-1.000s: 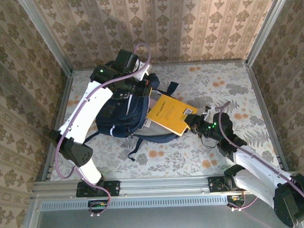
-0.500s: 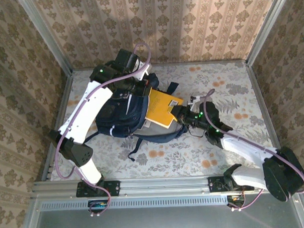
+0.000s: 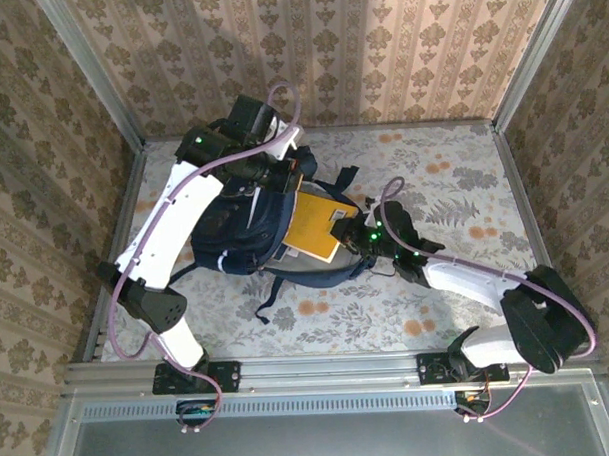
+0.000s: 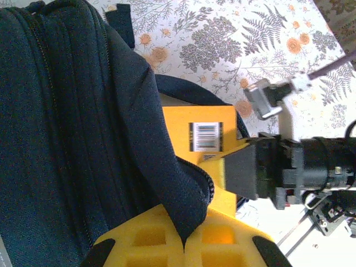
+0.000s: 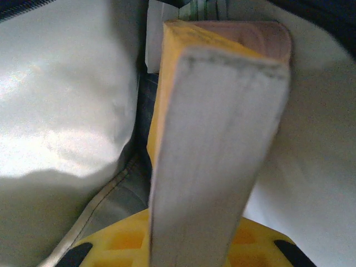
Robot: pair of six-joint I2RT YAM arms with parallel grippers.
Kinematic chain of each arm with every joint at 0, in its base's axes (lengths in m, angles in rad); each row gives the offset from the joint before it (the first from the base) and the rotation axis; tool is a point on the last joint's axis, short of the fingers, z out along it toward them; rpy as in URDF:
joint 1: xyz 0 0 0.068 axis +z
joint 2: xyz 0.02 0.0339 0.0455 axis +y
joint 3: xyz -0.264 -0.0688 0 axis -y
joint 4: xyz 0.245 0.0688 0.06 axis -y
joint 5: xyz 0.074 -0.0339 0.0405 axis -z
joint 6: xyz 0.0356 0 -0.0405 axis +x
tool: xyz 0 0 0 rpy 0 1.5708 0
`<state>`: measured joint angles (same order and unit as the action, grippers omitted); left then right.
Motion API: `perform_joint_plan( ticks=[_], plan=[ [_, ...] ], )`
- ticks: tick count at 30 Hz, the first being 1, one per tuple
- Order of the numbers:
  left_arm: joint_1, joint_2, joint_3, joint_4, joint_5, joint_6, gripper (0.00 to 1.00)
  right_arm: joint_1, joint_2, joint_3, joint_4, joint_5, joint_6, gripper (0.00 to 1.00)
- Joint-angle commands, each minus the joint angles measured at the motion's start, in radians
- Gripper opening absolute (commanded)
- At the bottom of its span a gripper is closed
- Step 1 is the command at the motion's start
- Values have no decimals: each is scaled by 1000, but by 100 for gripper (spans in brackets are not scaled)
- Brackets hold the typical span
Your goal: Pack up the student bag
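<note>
Surface: you are looking at a floral-patterned surface (image 3: 463,172) that is carrying the whole work area inside papered walls.

Student bag: the student bag (image 3: 247,230) is lying left of centre on the surface, toward the far side. Its opening is facing right and its straps are trailing toward the near edge.

Yellow book: the yellow book (image 3: 319,219) is sitting partway inside the bag's opening, with its right-hand part sticking out. In your left wrist view the navy flap is draping over the book's left part. In your right wrist view the book's leading edge is pointing into the bag.

Lining: the bag's pale lining (image 5: 61,111) is lying on both sides of the book.

Left gripper: your left gripper (image 4: 183,245) is reaching over the far side of the bag. Its jaws are closed tight, pinching the navy fabric edge of the opening and holding it up.

Right gripper: your right gripper (image 3: 352,226) is clamping the book's outer end, with the jaws only as far apart as the book is thick.

Barcode label: a white barcode label (image 4: 206,136) is showing on the exposed cover, just beside the right gripper.
</note>
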<state>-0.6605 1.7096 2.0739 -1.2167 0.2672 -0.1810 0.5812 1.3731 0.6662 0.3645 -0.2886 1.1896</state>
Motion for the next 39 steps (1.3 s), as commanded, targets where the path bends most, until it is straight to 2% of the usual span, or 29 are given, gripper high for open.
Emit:
perform_joint_plan(
  ticks=[1, 7, 10, 13, 14, 16, 19, 23, 27, 29, 32, 37, 39],
  plan=[
    [-45, -8, 98, 59, 40, 32, 0, 24, 78, 83, 61, 26, 33, 0],
    [-107, 35, 160, 13, -8, 64, 0, 77, 275, 284, 24, 24, 25, 0],
    [-127, 45, 173, 9, -13, 65, 0, 96, 391, 355, 107, 33, 98, 0],
    [-131, 43, 175, 22, -5, 56, 0, 119, 495, 376, 287, 115, 169, 0],
    [-129, 42, 174, 26, -9, 57, 0, 124, 527, 398, 310, 132, 168, 4],
    [-124, 42, 172, 29, -20, 54, 0, 125, 578, 445, 313, 117, 141, 18],
    [-100, 41, 147, 43, -8, 35, 0, 116, 604, 465, 376, 38, 117, 39],
    [-62, 22, 79, 74, 9, 15, 0, 103, 504, 396, 373, -7, -3, 56],
    [-25, -12, -6, 138, 45, -1, 0, 100, 326, 274, 258, 39, -177, 73],
    [-13, -23, -38, 162, 67, -7, 0, 98, 260, 219, 206, 52, -269, 77],
    [-4, -32, -72, 183, 79, -12, 0, 88, 172, 117, 165, 55, -373, 78],
    [1, -32, -117, 217, 98, -19, 0, 39, 9, -41, 110, 78, -417, 76],
    [1, -23, -145, 246, 120, -37, 0, 12, -101, -75, 2, 110, -446, 73]
  ],
)
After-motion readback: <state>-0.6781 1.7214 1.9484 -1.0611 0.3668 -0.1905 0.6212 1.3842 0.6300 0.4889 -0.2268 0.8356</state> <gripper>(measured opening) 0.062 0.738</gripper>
